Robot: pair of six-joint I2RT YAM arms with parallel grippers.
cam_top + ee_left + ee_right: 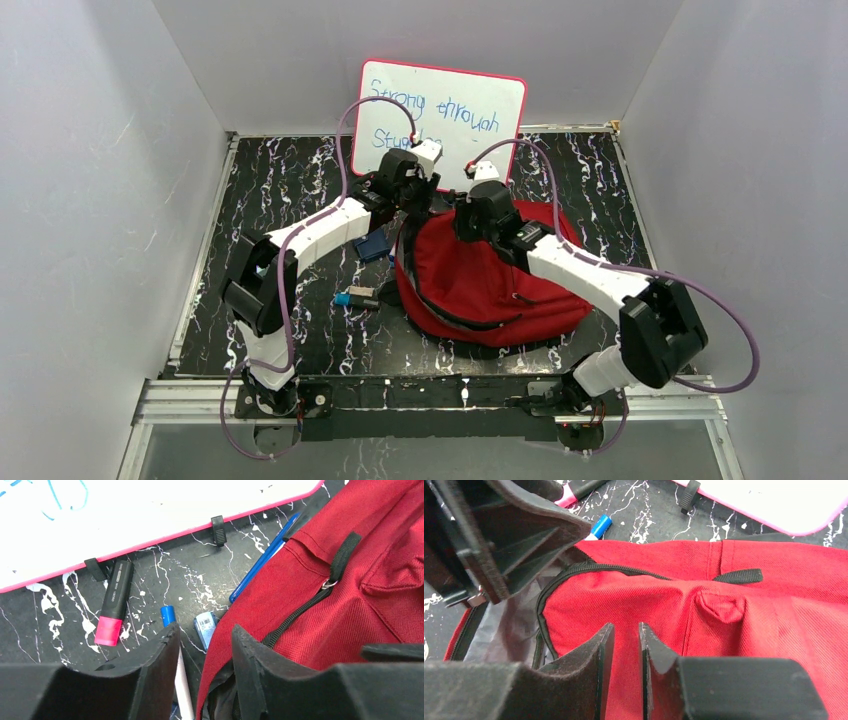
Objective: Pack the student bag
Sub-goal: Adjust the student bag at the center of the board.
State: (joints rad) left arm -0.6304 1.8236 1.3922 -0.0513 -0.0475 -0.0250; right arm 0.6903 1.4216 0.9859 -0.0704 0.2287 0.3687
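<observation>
— Packed yet?
— Hardly. Open-zipped student bag (490, 280) mid-table; highlighter (116, 600), blue pen (262, 557), marker (168, 615) outside beside it.
— Grippers?
— Left gripper (205, 630) parted over the marker, gripping nothing. Right gripper (626, 630) nearly closed at bag cloth; hold unclear.

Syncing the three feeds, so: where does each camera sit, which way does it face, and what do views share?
Top external: above, behind the bases, looking down on the table; both arms show.
Left wrist: looks past left hand at highlighter, bag.
Right wrist: looks past right hand across bag; left hand shows.
All share bag, whiteboard.
</observation>
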